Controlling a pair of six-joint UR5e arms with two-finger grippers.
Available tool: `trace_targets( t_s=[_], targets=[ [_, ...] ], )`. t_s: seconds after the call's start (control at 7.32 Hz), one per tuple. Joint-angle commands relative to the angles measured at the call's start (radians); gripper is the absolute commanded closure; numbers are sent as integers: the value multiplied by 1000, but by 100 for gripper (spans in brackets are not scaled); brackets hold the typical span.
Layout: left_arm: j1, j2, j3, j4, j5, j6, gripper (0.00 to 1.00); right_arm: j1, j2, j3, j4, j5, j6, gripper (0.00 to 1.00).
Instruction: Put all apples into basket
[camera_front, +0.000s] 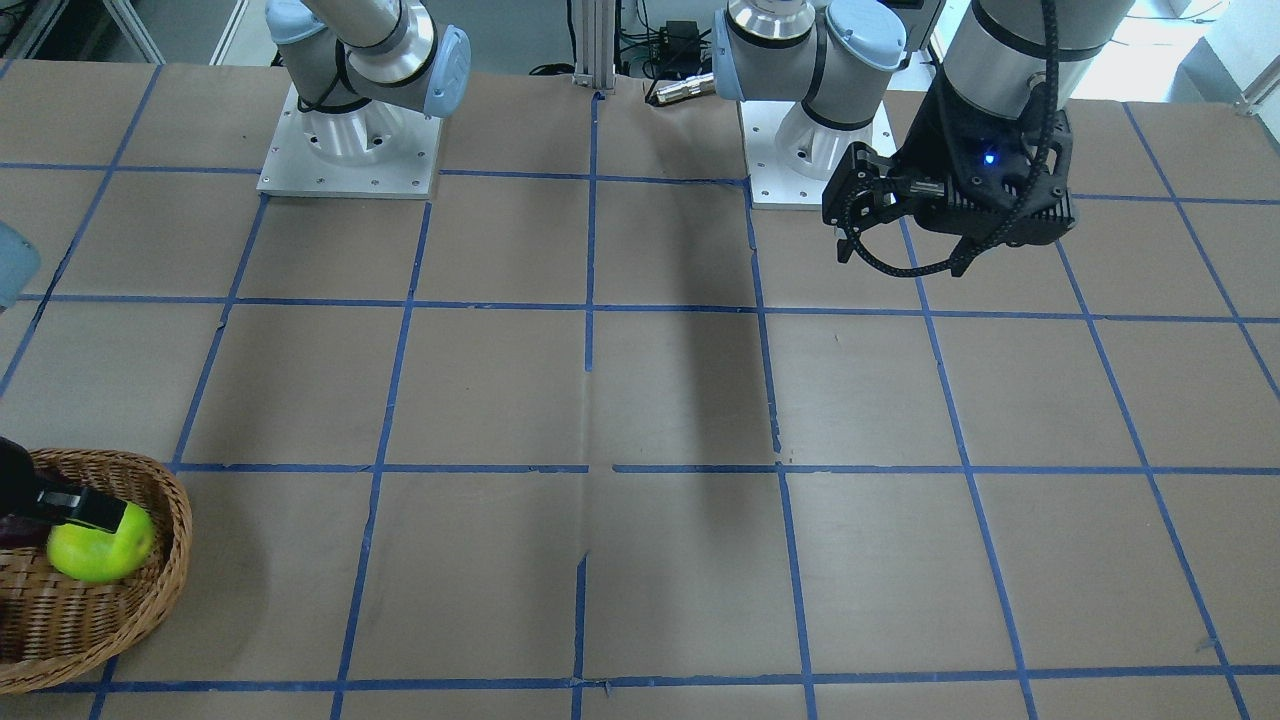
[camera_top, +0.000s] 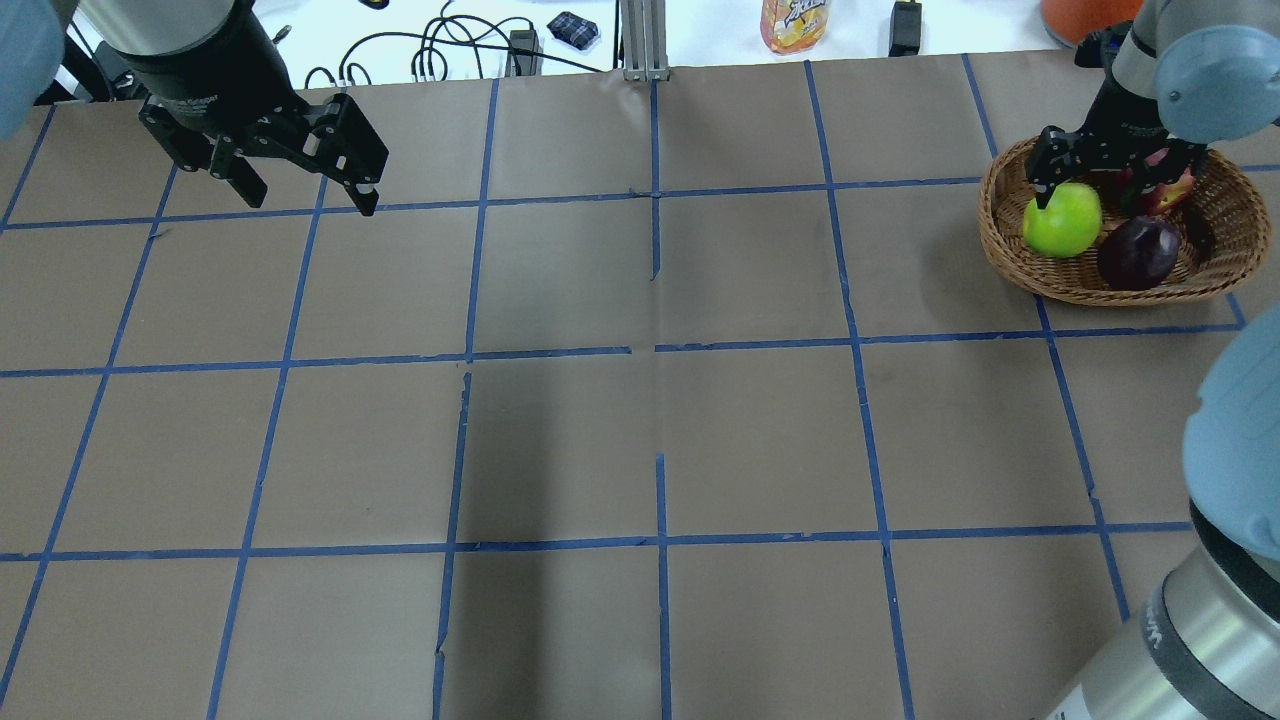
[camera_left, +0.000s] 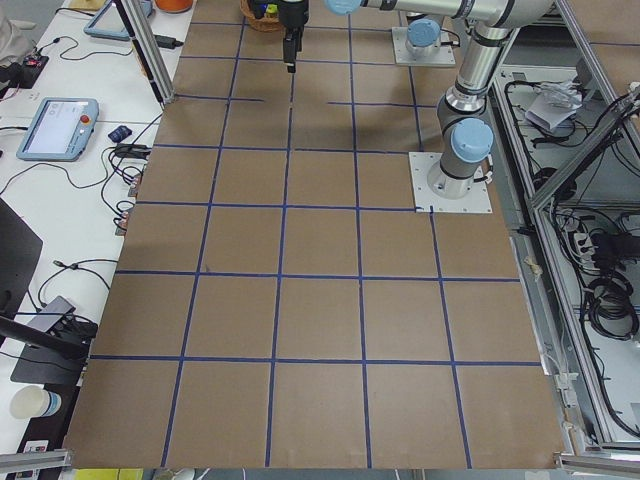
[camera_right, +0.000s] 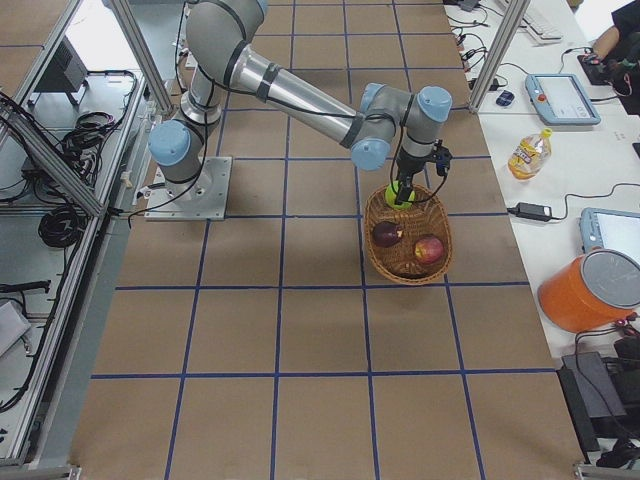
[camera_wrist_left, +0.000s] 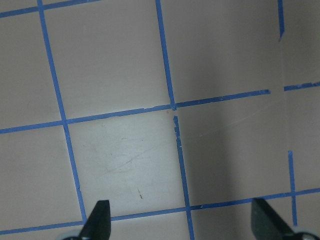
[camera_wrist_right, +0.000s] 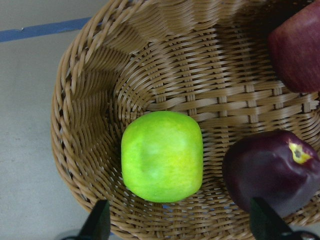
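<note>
All three apples are sitting inside the basket (camera_top: 1100, 293), which is resting on the table (camera_top: 640, 440). The yellow-green apple (camera_wrist_right: 162, 156) is lying on the woven floor near one end of the basket, close to its curving wall. The dark maroon apple (camera_wrist_right: 272, 172) is sitting just beside it, toward the basket's middle. The red apple (camera_right: 428, 249) is lying deeper in, toward the basket's other end and near the maroon one; from overhead it is partly hidden behind the arm. The right claw (camera_top: 1108, 185) is hanging over the basket, right above the yellow-green apple. Its fingers (camera_wrist_right: 97, 222) are spread wider than that apple and are pinching nothing, with the tips standing clear of the fruit on both sides in the wrist view. The left claw (camera_top: 305, 190) is hanging above bare table well apart from the basket, toward the opposite end of the table from it, with its fingers likewise spread wide and gripping nothing.
</note>
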Motion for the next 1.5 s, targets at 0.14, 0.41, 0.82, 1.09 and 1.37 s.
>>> trace_targets(
  t_s=[0.14,0.41,0.82,1.09,1.37],
  targets=[
    [0,1,-2,0,0,0,0,9,-87,-1,22,15,0,0],
    [0,1,-2,0,0,0,0,50,-238,-8,219,74,47,0],
    [1,0,-2,11,1,6,0,263,-362,-3,402,81,390,0],
    [1,-2,-2,12,0,2,0,342,-401,31,418,82,438,0],
    [1,-5,3,18,0,0,0,324,-505,75,490,92,331,0]
  ],
)
